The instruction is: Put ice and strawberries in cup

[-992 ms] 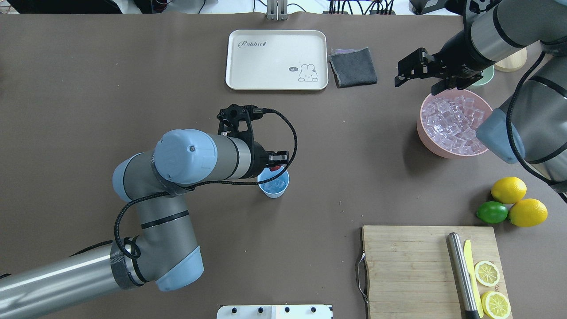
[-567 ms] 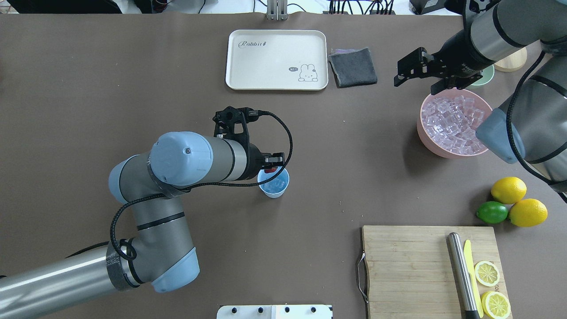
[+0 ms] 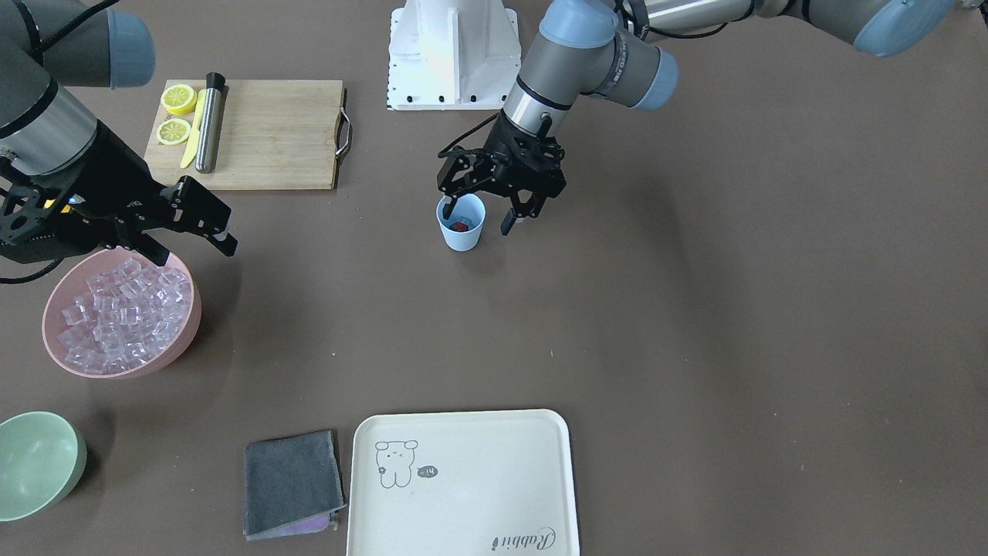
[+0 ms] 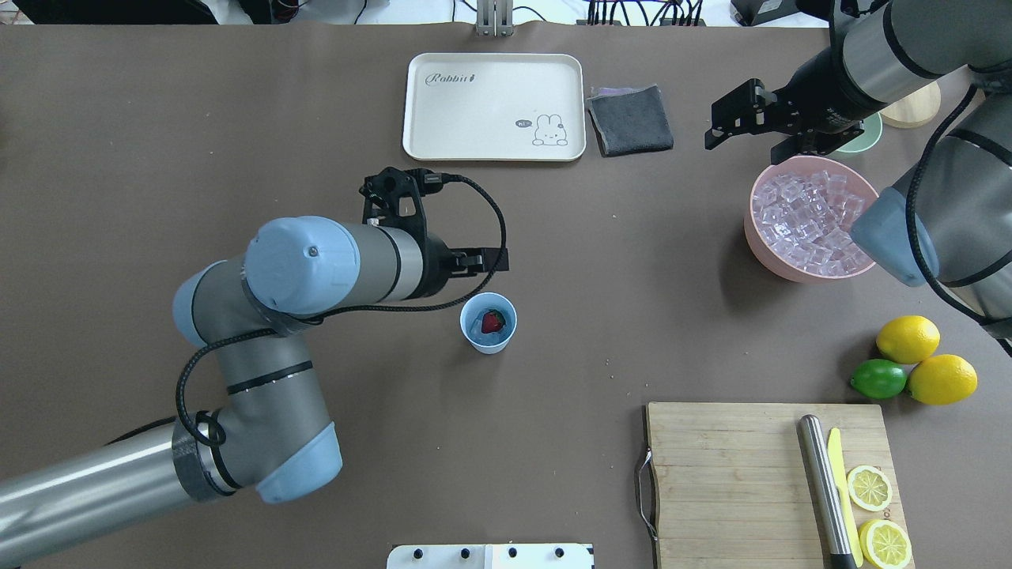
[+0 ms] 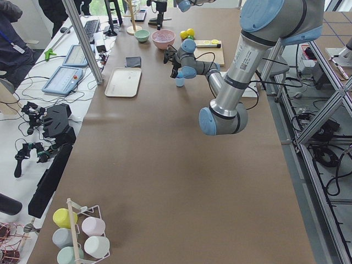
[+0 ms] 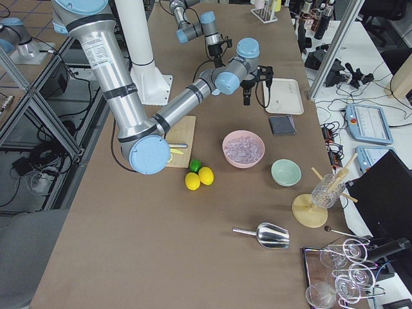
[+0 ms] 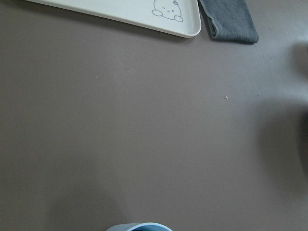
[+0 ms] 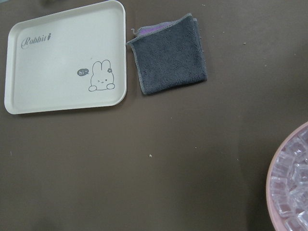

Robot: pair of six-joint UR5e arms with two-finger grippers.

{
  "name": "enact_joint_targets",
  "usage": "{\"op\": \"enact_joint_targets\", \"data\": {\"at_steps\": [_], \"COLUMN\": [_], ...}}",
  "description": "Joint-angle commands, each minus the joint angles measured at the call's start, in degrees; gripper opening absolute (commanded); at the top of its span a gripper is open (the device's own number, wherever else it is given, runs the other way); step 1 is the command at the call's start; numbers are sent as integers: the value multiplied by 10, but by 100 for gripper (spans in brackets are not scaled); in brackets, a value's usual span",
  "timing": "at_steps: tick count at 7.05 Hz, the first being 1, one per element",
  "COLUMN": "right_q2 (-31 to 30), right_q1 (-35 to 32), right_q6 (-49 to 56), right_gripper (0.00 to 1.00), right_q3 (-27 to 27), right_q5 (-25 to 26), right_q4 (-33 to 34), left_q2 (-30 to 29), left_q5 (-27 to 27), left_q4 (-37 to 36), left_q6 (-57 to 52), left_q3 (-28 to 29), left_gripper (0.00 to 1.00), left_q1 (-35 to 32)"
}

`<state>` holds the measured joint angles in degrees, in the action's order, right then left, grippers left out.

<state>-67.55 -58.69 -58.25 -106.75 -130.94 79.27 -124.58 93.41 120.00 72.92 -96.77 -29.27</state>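
Observation:
The light blue cup (image 4: 489, 338) stands mid-table, and it also shows in the front view (image 3: 461, 235). A dark red strawberry (image 4: 492, 321) lies inside it on top of clear ice cubes (image 4: 477, 325); the berry shows in the front view (image 3: 461, 226) too. My left gripper (image 4: 484, 259) is open and empty, raised just beyond the cup; in the front view (image 3: 477, 218) its fingers spread above the cup's rim. More ice (image 4: 806, 221) fills the pink bowl (image 4: 763, 257). My right gripper (image 4: 715, 128) is open and empty, beside that bowl's far-left rim.
A cream rabbit tray (image 4: 443, 118) and a grey cloth (image 4: 630, 118) lie at the far side. Two lemons (image 4: 908, 338), a lime (image 4: 878, 378) and a cutting board (image 4: 727, 474) with knife and lemon slices sit front right. A pale green bowl (image 3: 38, 463) stands behind the pink bowl.
My left gripper opened and let the strawberry drop into the cup, then drew back away from the cup, toward the tray side. The right arm barely shifted.

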Motion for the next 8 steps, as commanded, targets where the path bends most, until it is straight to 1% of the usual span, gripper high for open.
{"op": "enact_joint_targets", "data": {"at_steps": [1,2,3,4,5,6,7,8], "right_q2": [-4,-13,-21,-34,-56,-81,-100,-128], "right_q1": [-12,-23,-47,-98,-166,-220,-263,-298], "right_q6": [25,60,110,196,313,417,500,538], "right_gripper": [99,99,99,99,99,99,99,99], "right_q3": [7,15,39,74,116,155,182,189], "right_q5": [-1,-1,-10,-49,-90,-99,-99,-100], "right_q4": [1,2,2,2,4,5,8,9], "left_q2": [6,10,18,39,56,111,168,203], "left_q5": [-7,-4,3,17,26,129,229,251], "left_q4": [1,16,24,25,24,18,-6,-51], "left_q6": [-122,-198,-266,-272,-285,-335,-435,-529], "left_q3": [38,72,76,76,79,78,82,83], "left_gripper": [98,98,98,98,98,98,98,98], "left_q1": [-104,-148,-188,-217,-256,-331,-410,-485]}}
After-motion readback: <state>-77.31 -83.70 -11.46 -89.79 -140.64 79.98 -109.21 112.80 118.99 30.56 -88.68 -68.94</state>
